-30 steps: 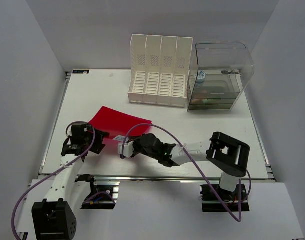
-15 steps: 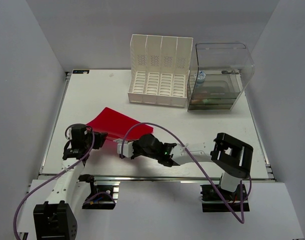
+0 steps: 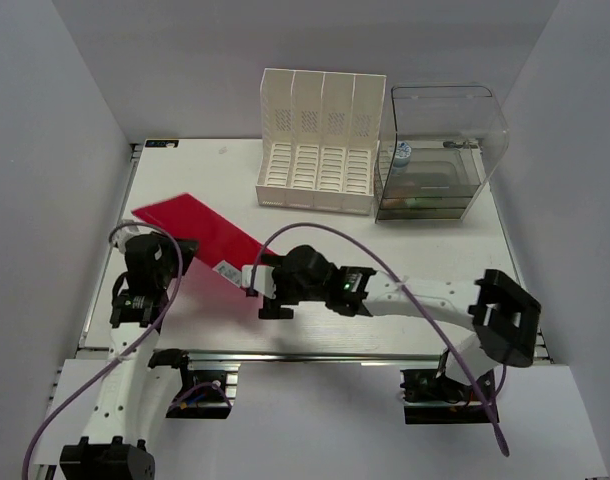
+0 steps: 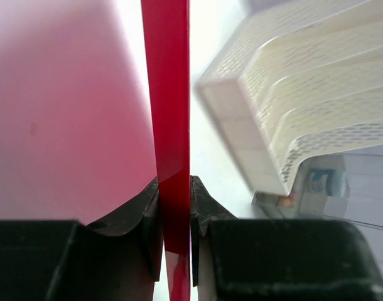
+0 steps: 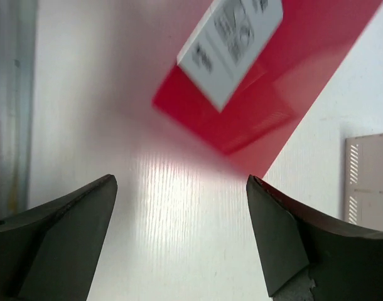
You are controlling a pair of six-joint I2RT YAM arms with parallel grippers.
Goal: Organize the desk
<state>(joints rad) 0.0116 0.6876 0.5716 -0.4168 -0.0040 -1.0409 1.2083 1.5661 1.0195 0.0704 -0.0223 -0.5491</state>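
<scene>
A red folder [image 3: 197, 233] with a white label [image 3: 228, 270] is tilted up off the white desk [image 3: 415, 255] at the left. My left gripper [image 3: 183, 252] is shut on the folder's near-left edge; in the left wrist view the folder [image 4: 169, 106] runs edge-on between the jaws of that gripper [image 4: 174, 204]. My right gripper [image 3: 261, 293] stands open just right of the folder's lower corner. In the right wrist view the right gripper [image 5: 182, 188] holds nothing, with the folder [image 5: 298, 75] and its label [image 5: 232, 41] beyond the fingertips.
A white slotted file organizer [image 3: 320, 140] stands at the back centre, also seen in the left wrist view [image 4: 298, 94]. A clear drawer box [image 3: 440, 150] holding small items sits to its right. The silvery rail [image 3: 315, 353] runs along the desk's near edge.
The left gripper closed on the red folder and raised it, swinging it up and to the left. The right gripper let go, opened wide and shifted slightly right.
</scene>
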